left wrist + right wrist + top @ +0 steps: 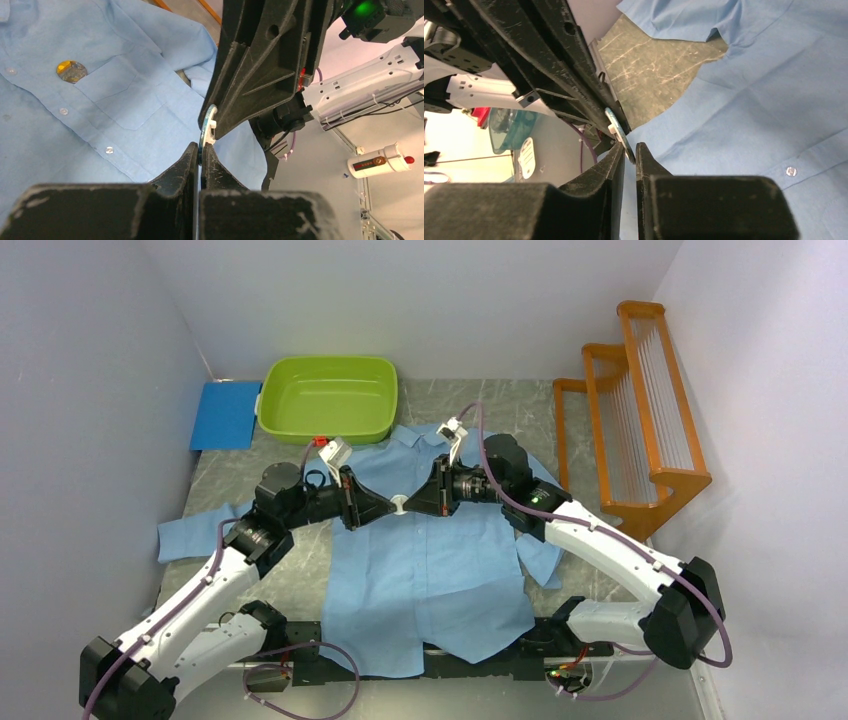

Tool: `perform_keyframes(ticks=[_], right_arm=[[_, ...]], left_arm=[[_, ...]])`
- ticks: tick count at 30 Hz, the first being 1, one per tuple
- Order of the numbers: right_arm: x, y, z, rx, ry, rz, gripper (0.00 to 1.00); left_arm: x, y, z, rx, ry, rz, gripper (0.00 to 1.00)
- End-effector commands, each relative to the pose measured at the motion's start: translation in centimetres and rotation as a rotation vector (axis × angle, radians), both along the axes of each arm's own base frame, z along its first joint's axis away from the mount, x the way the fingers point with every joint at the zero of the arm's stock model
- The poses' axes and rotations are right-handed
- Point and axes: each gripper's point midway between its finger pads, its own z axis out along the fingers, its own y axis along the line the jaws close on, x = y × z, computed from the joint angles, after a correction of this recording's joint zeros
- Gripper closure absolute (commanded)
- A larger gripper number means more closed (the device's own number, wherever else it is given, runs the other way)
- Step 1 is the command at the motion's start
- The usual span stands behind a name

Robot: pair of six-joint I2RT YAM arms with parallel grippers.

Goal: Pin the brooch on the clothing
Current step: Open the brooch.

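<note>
Step in hand: readying the brooch, no pinning yet. Both arms meet tip to tip above the shirt's chest, with the brooch (208, 121) between them and clear of the cloth.

Left tool (200, 152): pressed together, pinching one rim of the brooch edge-on.

Right tool (629, 152): fingers drawn close on the opposite rim, with only a thin slit between them and the disc's edge sitting in it. I cannot tell how hard it bites. A white piece on the brooch sits beside these fingertips. It is probably the clasp, but too small to be sure.

Shirt (430, 560): flat on the bench (520, 405), front up, collar at the far end, sleeves out to the sides. The breast pocket (120, 95) shows in the left wrist view, with a small gold disc (71, 71) at its top edge.

Judgement: this looks like a two-handed regrasp or a clasp opening. The next move calls for the pin to be freed and for one tool to take the brooch alone. Then comes a shallow descent to the chest panel, so the pin catches the thin weave without bunching it — the other tool free to hold the cloth down.
</note>
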Motion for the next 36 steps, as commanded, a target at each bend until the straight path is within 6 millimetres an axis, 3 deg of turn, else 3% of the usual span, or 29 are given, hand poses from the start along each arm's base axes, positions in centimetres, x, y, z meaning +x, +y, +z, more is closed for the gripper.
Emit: perform_keyframes(ticks=[1,3,9,17,22,28,36], right_arm=[[1.6,-0.7,-0.8,-0.041,-0.030,-0.083,0.78],[1.2,-0.9,0.0,0.007,-0.057,-0.083,0.72],[-0.1,-0.6,1.6,0.114,-0.107,-0.025,0.72],[-0.4,0.1,2.1,0.142,-0.108,0.029,0.63],[-0.4,0.4,2.3,0.156,-0.106,0.041,0.65],[-0.5,0.2,1.9,0.142,-0.103,0.037,0.87],[1.3,0.1,-0.7,-0.018,-0.046,-0.042,0.99]], left_arm=[[-1.0,-0.6,3.5,-0.046,-0.115,-0.071,0.97],[-1.1,-0.6,3.5,-0.052,-0.116,-0.071,0.97],[-1.3,-0.6,3.5,-0.056,-0.111,-0.076,0.97],[-1.4,-0.7,3.7,-0.061,-0.109,-0.083,0.97],[-1.4,-0.6,3.7,-0.059,-0.110,-0.079,0.98],[-1.4,-0.6,3.7,-0.057,-0.112,-0.073,0.97],[-1.3,-0.9,4.3,-0.071,-0.117,-0.083,0.97]])
